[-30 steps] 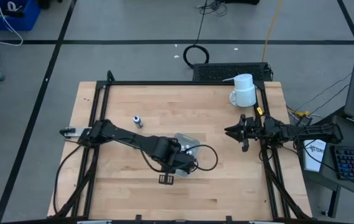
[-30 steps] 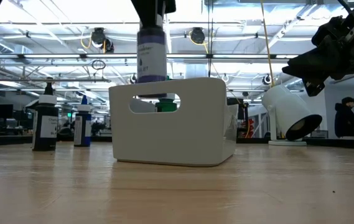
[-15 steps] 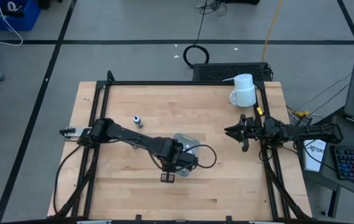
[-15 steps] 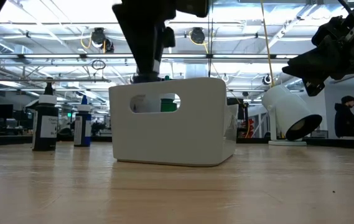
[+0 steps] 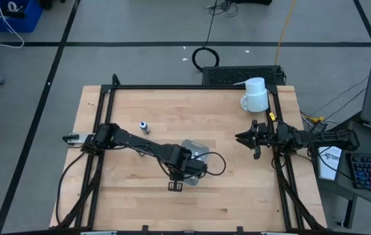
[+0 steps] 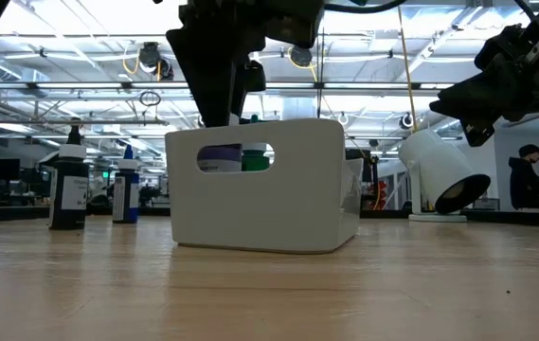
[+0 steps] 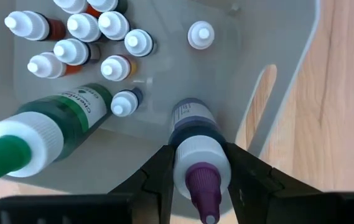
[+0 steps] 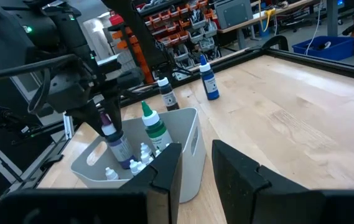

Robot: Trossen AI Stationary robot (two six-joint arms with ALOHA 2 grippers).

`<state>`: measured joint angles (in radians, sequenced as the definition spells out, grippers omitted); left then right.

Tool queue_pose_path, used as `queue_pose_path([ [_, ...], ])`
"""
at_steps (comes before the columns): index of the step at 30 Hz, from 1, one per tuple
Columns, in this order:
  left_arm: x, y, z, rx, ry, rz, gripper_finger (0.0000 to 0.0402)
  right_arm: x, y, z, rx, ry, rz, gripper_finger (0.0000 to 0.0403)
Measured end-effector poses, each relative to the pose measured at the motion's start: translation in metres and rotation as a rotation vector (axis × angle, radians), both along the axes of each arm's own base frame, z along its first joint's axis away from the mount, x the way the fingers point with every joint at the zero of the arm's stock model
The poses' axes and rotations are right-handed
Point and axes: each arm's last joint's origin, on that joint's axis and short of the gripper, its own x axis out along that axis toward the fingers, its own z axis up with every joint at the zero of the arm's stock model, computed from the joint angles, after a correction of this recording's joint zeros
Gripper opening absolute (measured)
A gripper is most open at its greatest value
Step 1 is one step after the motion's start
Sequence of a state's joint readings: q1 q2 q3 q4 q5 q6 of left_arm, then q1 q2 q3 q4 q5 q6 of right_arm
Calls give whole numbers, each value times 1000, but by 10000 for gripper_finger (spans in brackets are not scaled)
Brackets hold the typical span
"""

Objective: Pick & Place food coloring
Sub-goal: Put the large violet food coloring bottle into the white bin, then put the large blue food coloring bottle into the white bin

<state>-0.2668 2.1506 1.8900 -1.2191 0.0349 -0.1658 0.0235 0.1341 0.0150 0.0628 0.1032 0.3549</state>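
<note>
Left tool (image 7: 198, 180) grips my purple-capped food coloring bottle (image 7: 195, 146) by its shoulder, lowered inside the white bin (image 6: 264, 185) so it stands clear of the green bottle (image 7: 52, 124) and small droppers (image 7: 96, 43). Two more bottles (image 6: 89, 189) wait on the bench (image 5: 237, 189); my right tool (image 5: 245, 138) idles half-open, empty, near the tilted white cylinder.

Grey floor (image 5: 139, 59) with dark lines, ceiling lights (image 6: 80, 43)
</note>
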Motion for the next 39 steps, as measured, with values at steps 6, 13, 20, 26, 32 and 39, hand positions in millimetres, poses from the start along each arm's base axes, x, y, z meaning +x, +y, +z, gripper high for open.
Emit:
queue_pose_path([
  [6,0,0,0,0,-2,0,120,0,0,0,0,0,0,77],
  [13,0,0,-1,6,-2,3,208,0,0,0,0,0,0,77],
  [20,1,0,-2,6,-3,17,250,0,0,0,0,0,0,77],
  [26,1,1,3,8,-28,22,254,0,0,0,0,0,0,77],
  [32,-4,1,25,0,-110,29,254,0,0,0,0,0,0,77],
  [39,-25,6,65,23,-170,39,255,0,0,0,0,-1,0,77],
])
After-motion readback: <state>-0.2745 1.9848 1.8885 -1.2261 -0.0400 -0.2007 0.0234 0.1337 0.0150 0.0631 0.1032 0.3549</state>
